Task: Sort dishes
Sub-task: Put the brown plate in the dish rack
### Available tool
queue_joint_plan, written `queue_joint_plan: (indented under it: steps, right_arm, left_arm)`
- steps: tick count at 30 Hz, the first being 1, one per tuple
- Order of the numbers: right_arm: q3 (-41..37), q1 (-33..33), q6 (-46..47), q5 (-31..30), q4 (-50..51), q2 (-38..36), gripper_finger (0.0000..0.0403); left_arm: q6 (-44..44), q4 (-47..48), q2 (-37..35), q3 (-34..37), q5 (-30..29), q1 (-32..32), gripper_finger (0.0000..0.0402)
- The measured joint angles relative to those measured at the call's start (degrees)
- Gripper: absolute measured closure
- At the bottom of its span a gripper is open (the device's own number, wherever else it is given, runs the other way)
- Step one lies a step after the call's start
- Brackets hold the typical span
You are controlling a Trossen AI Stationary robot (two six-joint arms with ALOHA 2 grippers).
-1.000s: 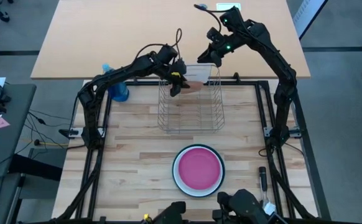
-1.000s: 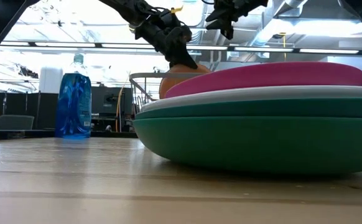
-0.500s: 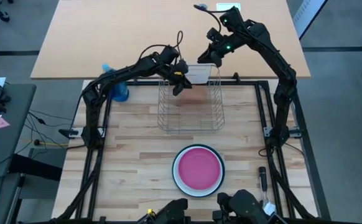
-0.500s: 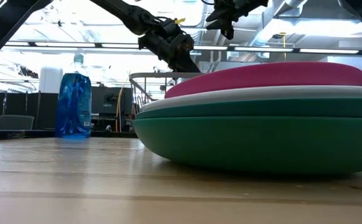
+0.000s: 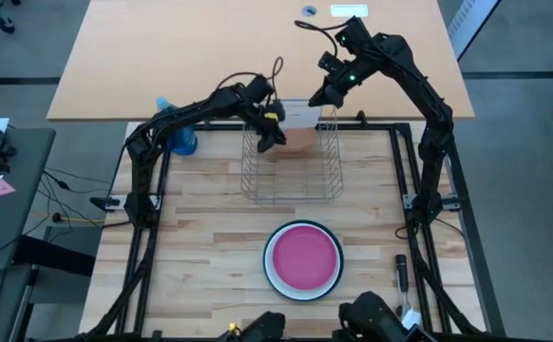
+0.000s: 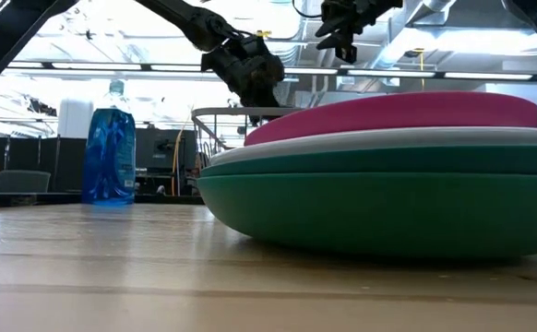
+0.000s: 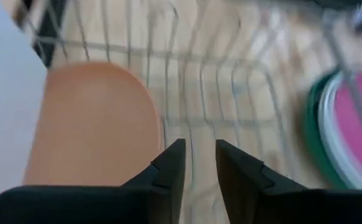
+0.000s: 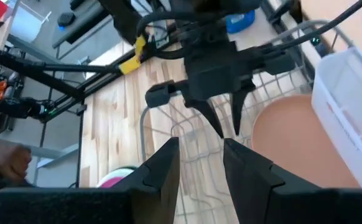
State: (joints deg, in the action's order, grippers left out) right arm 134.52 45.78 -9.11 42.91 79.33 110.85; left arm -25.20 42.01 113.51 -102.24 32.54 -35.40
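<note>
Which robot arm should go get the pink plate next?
Probably the left. The left gripper is open and empty over the wire rack, beside the orange plate standing in it. The right gripper sits farther back, so the pink plate is nearer the left.

orange plate [image 5: 300, 138]: on edge at the rack's far end
pink plate [image 5: 302, 257]: flat, topping the stack
white plate [image 6: 361, 142]: beneath pink
green plate [image 6: 379, 205]: stack's bottom
</note>
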Motion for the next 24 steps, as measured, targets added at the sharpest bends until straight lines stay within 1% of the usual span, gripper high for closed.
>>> queue_joint_plan:
  steps: [2,4,5,7,10,16,18,24]
  right_arm:
    - [0.00,0.00,-0.34,-0.04,0.65,0.00,0.0275]
    - [0.00,0.00,-0.34,-0.06,0.63,0.00,0.0275]
    - [0.00,0.00,-0.34,-0.08,0.63,0.00,0.0275]
    - [0.00,0.00,-0.34,-0.08,0.63,0.00,0.0275]
    - [0.00,-0.30,-0.34,-0.12,0.99,0.00,0.0275]
    - [0.00,-0.44,-0.34,-0.10,1.33,0.02,0.0275]
    - [0.00,-0.42,-0.34,-0.09,1.38,0.02,0.0275]
    - [0.00,-0.42,-0.36,-0.01,3.04,0.02,0.0275]
  left_arm:
    - [-4.55,1.72,0.00,0.00,-4.52,1.08,0.0298]
    - [-8.92,1.30,0.02,0.00,-9.08,2.06,0.0278]
    - [-10.61,0.37,0.02,0.00,-10.42,2.40,0.0268]
    - [-12.64,-1.61,0.02,0.00,-10.91,2.67,0.0248]
    - [-12.88,-2.52,0.02,0.00,-10.86,2.69,0.0227]
    - [-11.82,-0.12,4.04,-0.02,-10.45,2.32,0.0221]
    - [-11.91,0.12,5.32,0.04,-11.53,2.47,0.0221]
    - [-14.83,-0.90,5.51,0.02,-13.92,3.33,0.0227]
